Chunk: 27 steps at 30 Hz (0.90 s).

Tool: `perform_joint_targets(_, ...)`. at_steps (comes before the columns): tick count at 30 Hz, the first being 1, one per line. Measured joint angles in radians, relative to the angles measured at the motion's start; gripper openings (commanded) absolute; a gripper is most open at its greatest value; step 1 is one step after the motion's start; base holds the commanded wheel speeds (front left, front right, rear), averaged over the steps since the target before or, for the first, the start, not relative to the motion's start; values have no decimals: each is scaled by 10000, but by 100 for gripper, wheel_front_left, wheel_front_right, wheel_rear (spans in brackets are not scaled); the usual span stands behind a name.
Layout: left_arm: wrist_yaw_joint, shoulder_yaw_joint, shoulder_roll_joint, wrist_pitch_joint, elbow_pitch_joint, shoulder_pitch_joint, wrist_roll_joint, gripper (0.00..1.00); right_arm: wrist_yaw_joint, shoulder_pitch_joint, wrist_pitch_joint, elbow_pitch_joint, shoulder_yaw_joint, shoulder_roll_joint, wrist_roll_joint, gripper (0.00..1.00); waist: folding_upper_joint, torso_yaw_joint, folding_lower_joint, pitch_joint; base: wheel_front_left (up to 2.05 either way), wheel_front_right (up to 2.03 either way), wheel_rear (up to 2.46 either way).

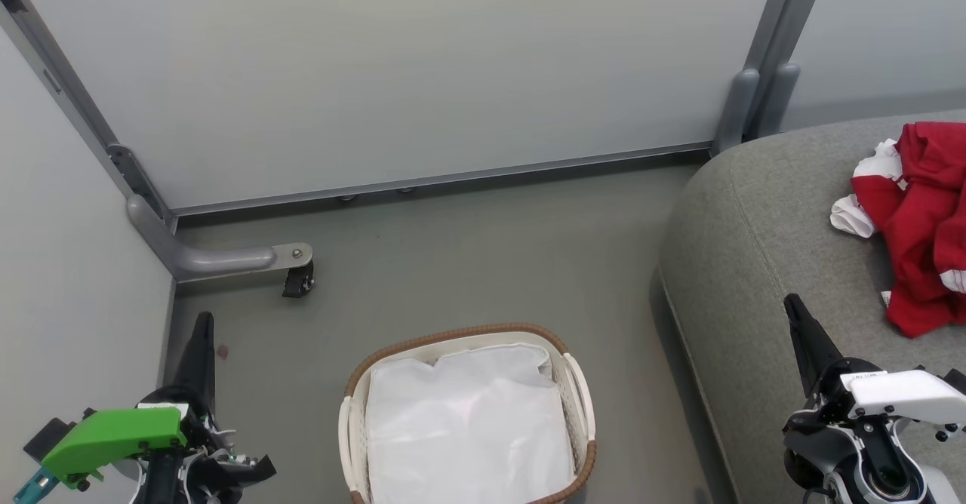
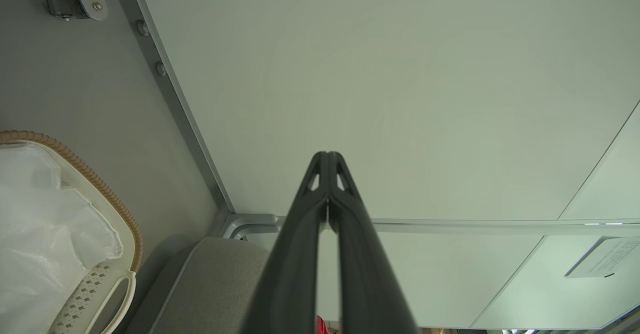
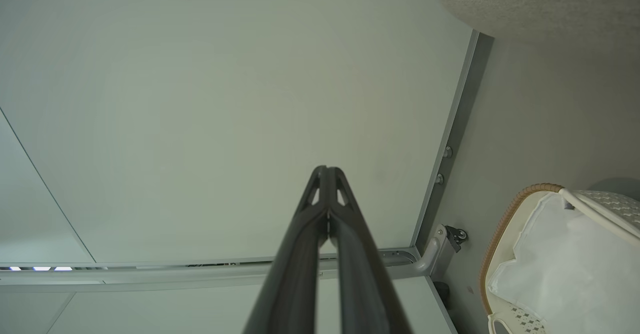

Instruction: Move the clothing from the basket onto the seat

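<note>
1. The basket stands on the floor at the lower middle of the head view. Its white liner lies bare, and no red fabric is seen in it.
2. The seat is found to the right of the basket, just beside it.
3. The clothing lies crumpled on top of the seat, well back from its rounded front edge. It is cut off by the right border of the head view, so its full spread cannot be told.
4. The transfer is judged to be done, and the step in hand is taken to be a settling at rest.
5. For that to be done well, both arms are best kept low and apart from the basket rim and the fabric, so that nothing is dragged off the seat. A check is advised that no sleeve or hem hangs over an edge.
6. The left end effector is seen fully closed, its fingers pressed together at the tips. Nothing is held or touched by it. It points toward the partition.
7. The right end effector is likewise closed tight and empty. It is poised over the seat's front edge, near the clothing but apart from it.
</note>
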<state>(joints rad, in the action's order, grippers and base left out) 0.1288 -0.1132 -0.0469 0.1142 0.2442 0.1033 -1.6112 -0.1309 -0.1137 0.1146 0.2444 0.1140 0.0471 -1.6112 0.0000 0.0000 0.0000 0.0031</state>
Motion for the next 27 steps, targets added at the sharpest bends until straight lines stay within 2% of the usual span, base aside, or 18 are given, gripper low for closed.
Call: perform_joint_targets(27, 0, 0, 0, 0, -2, 0, 0, 0, 2, 1, 0, -2, 0, 0, 0, 0, 0, 0, 0, 0, 0, 0, 0)
